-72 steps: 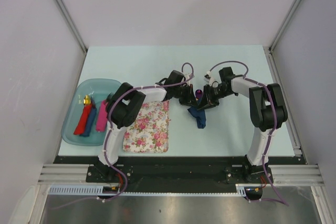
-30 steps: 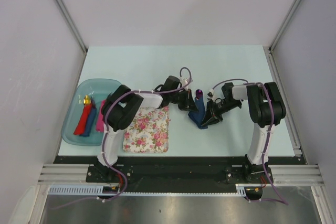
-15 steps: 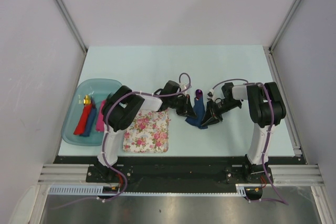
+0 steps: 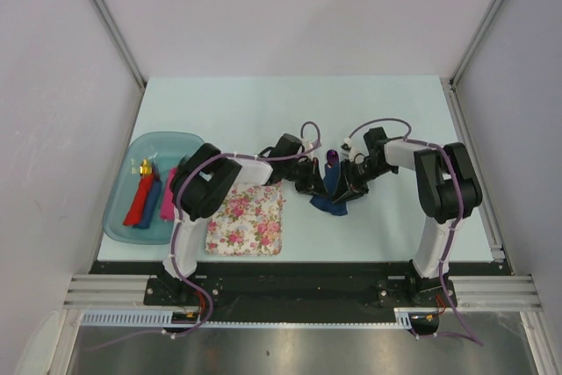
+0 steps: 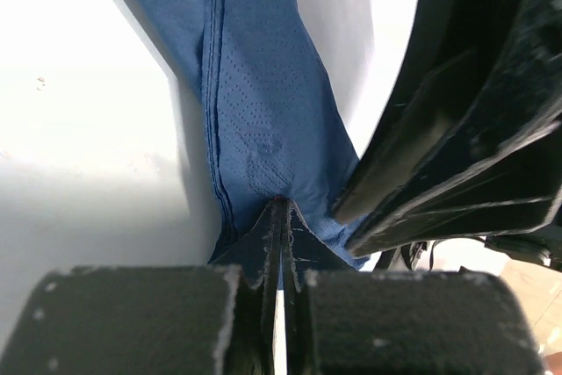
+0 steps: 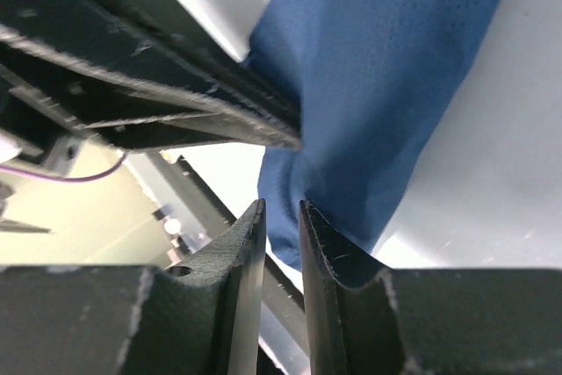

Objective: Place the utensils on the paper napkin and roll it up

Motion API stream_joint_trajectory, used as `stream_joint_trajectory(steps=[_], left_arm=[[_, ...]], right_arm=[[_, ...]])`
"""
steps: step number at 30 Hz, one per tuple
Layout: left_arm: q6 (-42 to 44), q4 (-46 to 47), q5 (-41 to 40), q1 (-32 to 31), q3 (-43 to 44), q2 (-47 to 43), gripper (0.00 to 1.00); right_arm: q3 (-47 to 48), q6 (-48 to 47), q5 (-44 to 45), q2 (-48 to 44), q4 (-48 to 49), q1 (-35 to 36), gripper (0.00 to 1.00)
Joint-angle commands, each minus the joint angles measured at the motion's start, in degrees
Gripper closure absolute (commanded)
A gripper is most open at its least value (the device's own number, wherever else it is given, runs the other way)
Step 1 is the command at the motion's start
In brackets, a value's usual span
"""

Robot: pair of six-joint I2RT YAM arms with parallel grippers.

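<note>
The pale blue-green desk (image 4: pixel 263 111) carries a pink-and-white floral rectangular mat (image 4: pixel 248 221) near my left arm's base. Left of it is a translucent teal tray (image 4: pixel 167 140) holding chunky red (image 4: pixel 136 203), blue (image 4: pixel 151 199) and pink (image 4: pixel 169 196) pieces. Just right of the mat, the dark navy-blue paper napkin (image 4: pixel 330 196) lies bunched into a narrow strip, squeezed between my two hands. The left hand (image 4: pixel 309 180) touches its left side, and the left wrist view shows its fingers (image 5: pixel 263 248) pressed together on the paper's near corner. The right hand (image 4: pixel 349 186) sits against the strip's right side. Its fingers (image 6: pixel 250 239) stand a slim gap apart with blue paper showing between them, and I cannot tell whether they pinch it. The shiny purple spoon (image 4: pixel 332 156) pokes out of the napkin's far end, between both hands.
</note>
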Motion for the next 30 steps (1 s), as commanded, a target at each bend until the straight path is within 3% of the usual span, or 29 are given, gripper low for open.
stream_joint_trajectory(steps=[1,3,6,9,16,24,30], left_arm=[[1.72,-3.98,-4.46,-0.39,1.60,-0.72,0.98],[1.10,-3.19,-4.98,-0.31,1.78,-1.95,0.95],[0.14,-1.34,-6.82,0.40,1.60,-4.15,0.84],[-0.83,-1.25,-8.93,1.80,4.05,-4.59,0.66],[-0.57,-4.33,-12.89,3.21,8.45,-1.70,0.45],[0.31,-6.34,-11.93,1.98,12.94,2.96,0.44],[-0.92,-8.55,-12.28,1.02,11.37,3.94,0.48]], right_arm=[[-1.26,-1.21,4.71,1.75,2.10,0.58,0.74],[-1.96,-2.00,6.21,2.89,2.20,0.32,0.74],[-2.84,-2.62,6.48,3.42,2.37,-0.03,0.74],[-3.90,-2.80,6.57,4.12,2.90,-0.12,0.74],[-4.16,-2.80,6.83,5.27,3.07,-1.17,0.75],[-4.16,-2.53,6.48,5.53,3.42,-1.26,0.75],[-4.16,-2.27,6.39,5.62,3.43,-1.61,0.75]])
